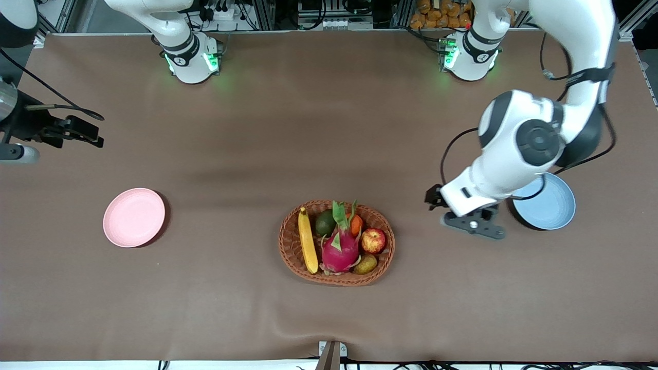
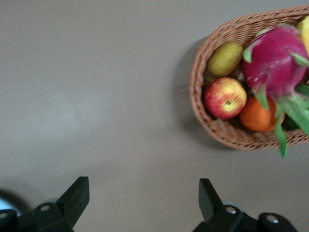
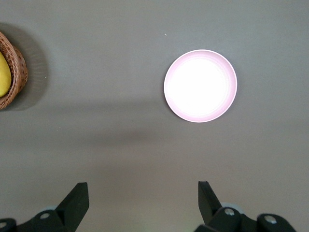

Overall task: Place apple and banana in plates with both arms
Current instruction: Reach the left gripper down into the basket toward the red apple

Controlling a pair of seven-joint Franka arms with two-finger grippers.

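Left end effector point(image 1: 470, 223): fingers spread apart, nothing between them. In the front view it sits at centre right of the frame, over bare tabletop point(image 1: 231, 308) between the basket point(image 1: 289, 252) and the blue plate point(image 1: 558, 210). In the left wrist view, both fingertips point(image 2: 77, 193) show along the lower edge with only tabletop between them.

Right end effector point(image 3: 143, 195): fingers likewise apart and empty in the right wrist view. In the front view it lies at the upper left edge of the frame, over bare tabletop; this arm is moving.

Task objects:
- Apple point(image 1: 373, 240): in the basket, at the end toward the left arm, touching the orange fruit point(image 1: 356, 224) and just beside the dragon fruit point(image 1: 339, 249).
- Banana point(image 1: 307, 246): in the basket, along the rim toward the right arm.
- Pink plate point(image 1: 134, 217): centre left of the frame, empty.
- Blue plate: partly hidden by the left arm, empty where visible.

Likely faults:
- The apple is crowded. Fingers descending on it could strike its neighbours or the wicker rim and lose the grip.
- The banana lies against the rim. One finger could snag the weave and lift or drag the basket.
- Both arms converging on the basket together risk collision.
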